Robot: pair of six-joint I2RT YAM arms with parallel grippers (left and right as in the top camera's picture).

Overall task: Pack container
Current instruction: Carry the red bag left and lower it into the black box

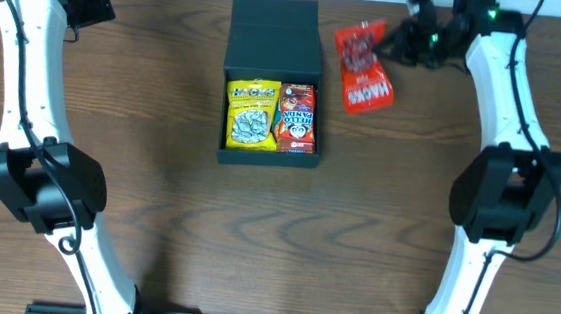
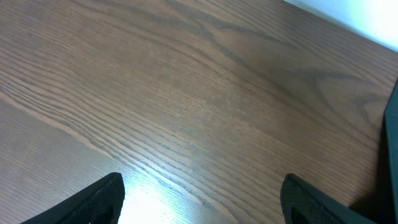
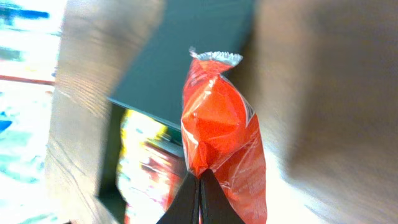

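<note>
Right of the container (image 1: 274, 26), the right gripper (image 3: 199, 186) pinches a red packet (image 3: 217, 130). Well left of it, the left gripper (image 2: 202, 202) hangs, jaws spread.

Left arm (image 1: 25, 87) extended to far-left side; left gripper (image 2: 202, 202) tilted down, 2 fingers spread wide. Right arm (image 1: 500, 104) extended to just right of the container; right gripper (image 3: 199, 193) fingertips pressed together, pinching red packet (image 3: 217, 130).
</note>
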